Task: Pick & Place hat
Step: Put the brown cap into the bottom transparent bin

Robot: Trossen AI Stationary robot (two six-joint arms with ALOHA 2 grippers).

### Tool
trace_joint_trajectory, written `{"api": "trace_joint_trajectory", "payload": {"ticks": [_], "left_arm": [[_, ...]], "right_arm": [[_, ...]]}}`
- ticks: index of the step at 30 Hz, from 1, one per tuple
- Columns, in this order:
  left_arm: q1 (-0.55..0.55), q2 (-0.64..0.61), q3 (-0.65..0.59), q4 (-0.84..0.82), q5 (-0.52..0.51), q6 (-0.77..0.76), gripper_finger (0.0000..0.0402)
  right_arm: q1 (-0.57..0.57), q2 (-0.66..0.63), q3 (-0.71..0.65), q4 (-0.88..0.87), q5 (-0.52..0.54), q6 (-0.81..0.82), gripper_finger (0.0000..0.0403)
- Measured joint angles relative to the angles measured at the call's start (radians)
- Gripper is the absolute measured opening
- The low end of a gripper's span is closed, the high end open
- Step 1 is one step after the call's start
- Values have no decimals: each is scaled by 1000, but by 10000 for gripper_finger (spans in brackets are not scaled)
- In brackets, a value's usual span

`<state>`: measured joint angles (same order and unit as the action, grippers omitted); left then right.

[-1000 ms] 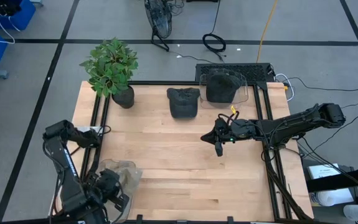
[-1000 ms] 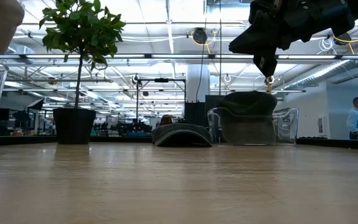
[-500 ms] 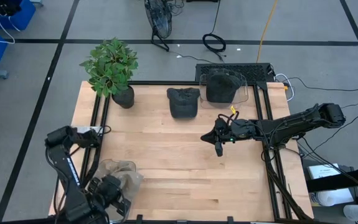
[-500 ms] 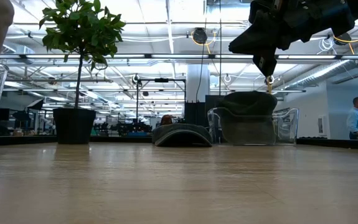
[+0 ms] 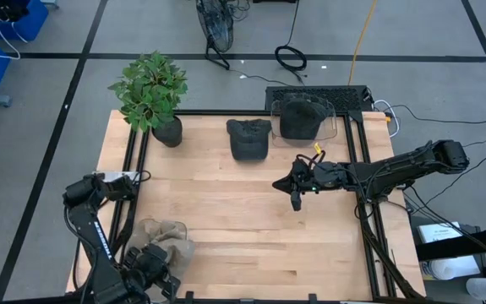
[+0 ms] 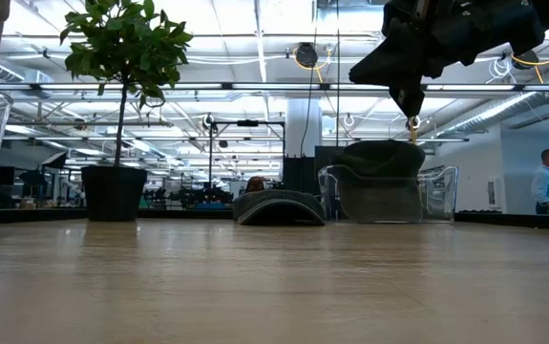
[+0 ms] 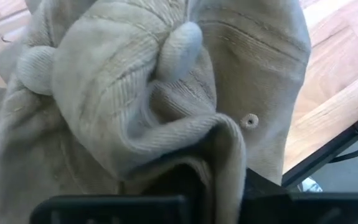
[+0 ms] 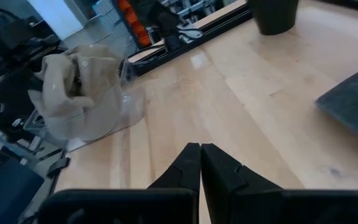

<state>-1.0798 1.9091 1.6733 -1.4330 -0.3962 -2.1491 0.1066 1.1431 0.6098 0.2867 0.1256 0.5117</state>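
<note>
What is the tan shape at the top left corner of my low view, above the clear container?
Observer: It is a beige hat, held by the left hand over the table's near left corner.
Operator: Is that hand really closed on it?
Observer: It looks so. The left wrist view shows the cloth bunched and folded around the fingers.
Operator: And the dark arm overhead on my right?
Observer: That is the right hand. Its fingers are shut on nothing, and it hovers above bare wood right of the table's centre.
</note>
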Motion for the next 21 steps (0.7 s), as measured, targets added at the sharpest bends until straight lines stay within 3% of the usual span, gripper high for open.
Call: {"api": "trace_joint_trajectory", "payload": {"ticks": [21], "left_arm": [[0, -50, -1, -20, 3, -4, 263]], "right_arm": [[0, 0, 0, 0, 9, 0, 4]]}}
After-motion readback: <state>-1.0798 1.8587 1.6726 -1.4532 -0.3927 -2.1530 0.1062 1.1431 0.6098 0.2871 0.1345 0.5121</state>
